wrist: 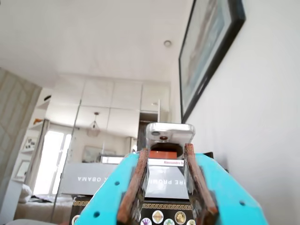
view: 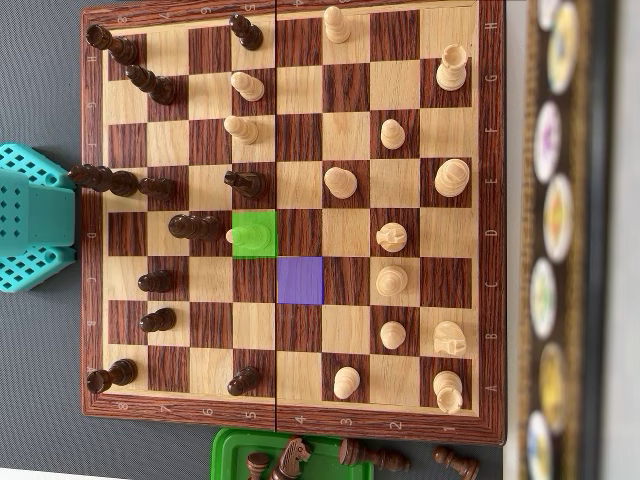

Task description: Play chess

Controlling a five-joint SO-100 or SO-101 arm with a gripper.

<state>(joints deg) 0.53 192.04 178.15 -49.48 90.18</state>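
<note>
The wooden chessboard (view: 290, 420) fills the overhead view, with dark pieces mostly on the left and light pieces mostly on the right. A green-marked square holds a light pawn (view: 250, 236). An empty purple-marked square (view: 300, 280) lies diagonally next to it. Only the arm's turquoise base (view: 35, 215) shows there, at the board's left edge. In the wrist view my gripper (wrist: 165, 151) points up and away from the board, toward the room. Its two brown-padded fingers (wrist: 136, 183) stand only slightly apart. The board is out of that view.
A green tray (view: 235, 450) at the board's bottom edge holds several captured dark pieces, and two more lie beside it (view: 455, 462). A black box with round medallions (view: 555, 240) runs along the right side and shows in the wrist view (wrist: 166, 206) below stacked books and a phone (wrist: 169, 133).
</note>
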